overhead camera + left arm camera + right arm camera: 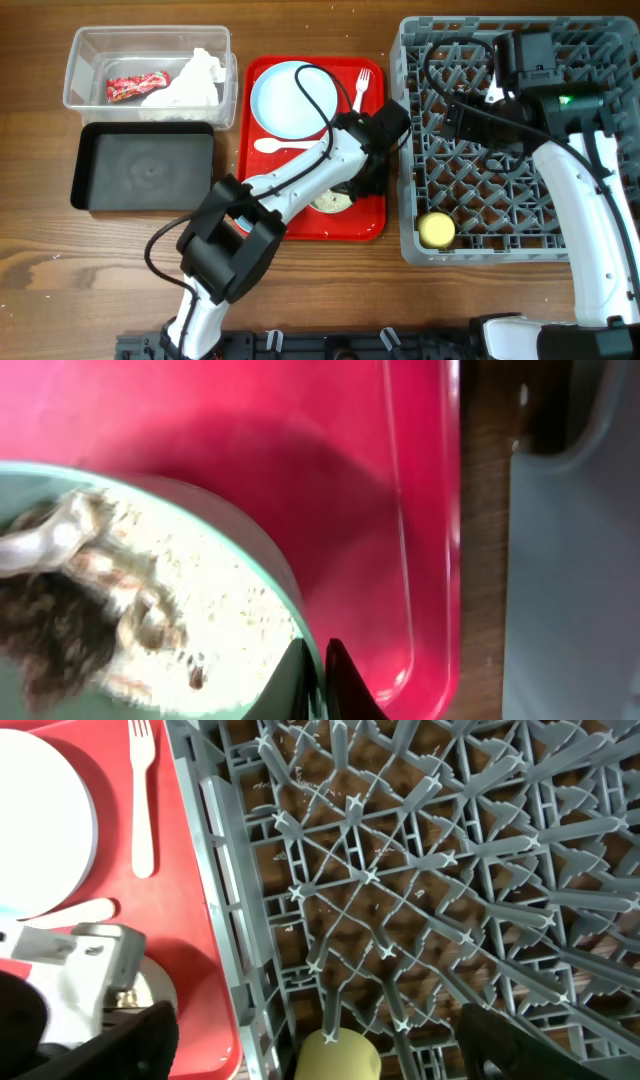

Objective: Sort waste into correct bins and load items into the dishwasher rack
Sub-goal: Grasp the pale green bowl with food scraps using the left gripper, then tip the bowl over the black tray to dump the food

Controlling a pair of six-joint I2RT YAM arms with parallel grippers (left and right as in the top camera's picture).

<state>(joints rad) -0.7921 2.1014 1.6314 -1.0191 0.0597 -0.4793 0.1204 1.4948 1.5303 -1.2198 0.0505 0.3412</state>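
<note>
The pale blue-green bowl sits in the lower right part of the red serving tray. It holds white rice-like food scraps with brown bits. In the left wrist view the left gripper has its 2 fingers drawn close together on the bowl's rim at the bottom centre of the frame, 1 finger inside and 1 outside.

In the overhead view the clear plastic tub lies at the upper left, with the red snack wrapper and the crumpled white napkin inside it. Just below the tub is the black tray, which holds nothing.

On the upper half of the red tray rests the light blue plate. The white plastic fork lies to its right, and the white plastic spoon just below it.

The grey dishwasher rack fills the right side of the wooden table, just beside the red tray. The small yellow cup stands in the rack's lower left corner.

The right gripper hangs above the rack's grid floor with its 2 fingers spread wide apart and nothing between them. In the right wrist view the yellow cup shows at the bottom edge.
</note>
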